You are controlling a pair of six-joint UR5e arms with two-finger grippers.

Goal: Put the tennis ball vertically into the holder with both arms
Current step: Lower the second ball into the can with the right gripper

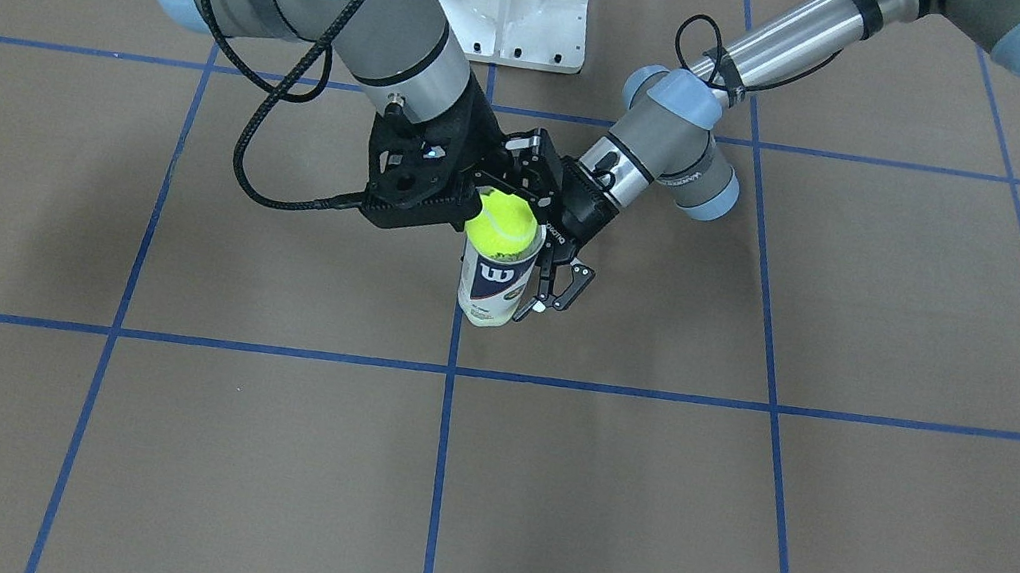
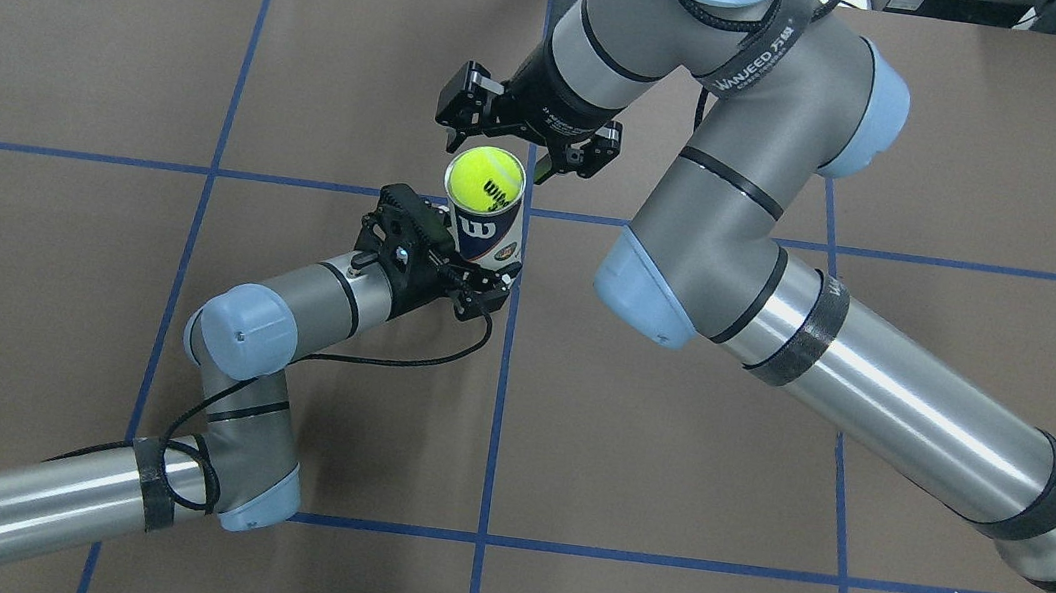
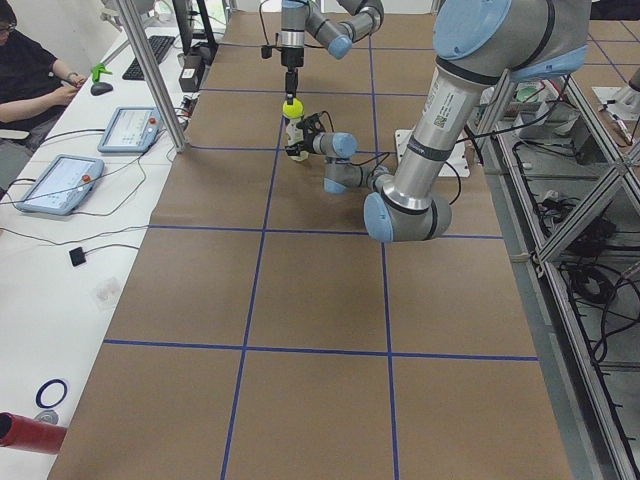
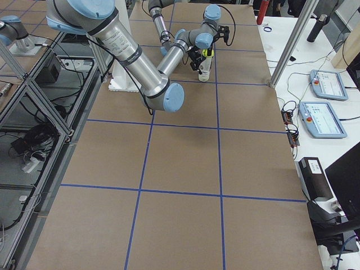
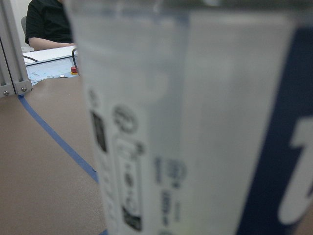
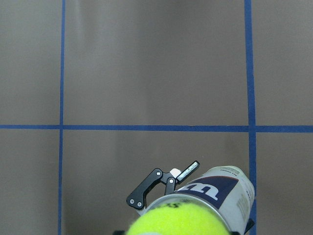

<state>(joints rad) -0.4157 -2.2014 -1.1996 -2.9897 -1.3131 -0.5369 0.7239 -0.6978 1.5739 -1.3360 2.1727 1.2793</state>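
The right gripper (image 2: 527, 140) is positioned directly above the tennis ball (image 2: 485, 180), and its fingers are spread apart on both sides of the ball; no contact with the ball can be confirmed from the overhead view. The ball is seated in the mouth of the holder (image 1: 492, 282), with its upper half above the metal rim. It is judged that the ball is not yet fully inserted.

The left gripper (image 2: 460, 273) is open around the lower body of the holder, which is kept upright on the brown table (image 1: 738, 523), just beside a crossing of the blue tape lines (image 1: 453, 371).

For this step to be done well, the push on the ball should be given straight down along the axis of the holder, while the holder is kept steady so that it is not tipped. A sideways force is to be avoided, because the ball could be popped off the rim.

The long axis of the holder is vertical, with the open end pointing up and the closed bottom on the table. The "W" logo (image 2: 476, 228) is seen on the side facing the robot.
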